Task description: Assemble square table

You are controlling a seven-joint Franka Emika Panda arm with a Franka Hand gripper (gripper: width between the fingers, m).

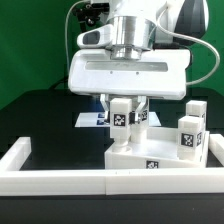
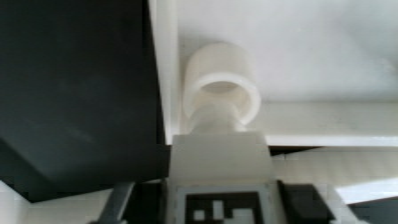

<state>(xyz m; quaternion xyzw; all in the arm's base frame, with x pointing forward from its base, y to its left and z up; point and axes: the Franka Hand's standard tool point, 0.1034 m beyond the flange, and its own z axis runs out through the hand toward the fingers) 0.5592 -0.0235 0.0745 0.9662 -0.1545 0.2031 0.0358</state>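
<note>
While clamped at a middling width on one white leg (image 1: 122,120), held it upright between the fingers of the gripper (image 1: 123,110), with its tag turned toward the exterior camera. Judged the task as partly done at best. Counted two further legs (image 1: 190,128) standing on the square slab (image 1: 140,158), off to the gripper's side toward the exterior view's right and a little lower than the fingertips. Could not tell whether already screwed in or merely parked there. Found a fourth leg standing on the slab just behind the held one. Took the present step to be seating the held leg into the slab, so reckoned this leg and perhaps the three standing ones as left to do. Placed the slab directly beneath and just in front of the gripper, lying flat on the black tabletop (image 1: 50,115), close against the white rim wall (image 1: 60,181). Saw, in the wrist view, the leg's rounded end (image 2: 222,85) reaching out beyond the fingers over the slab (image 2: 294,60), close to it or touching; could not settle which. Noted the marker board (image 1: 90,119) behind the gripper, apart from the furniture parts.
</note>
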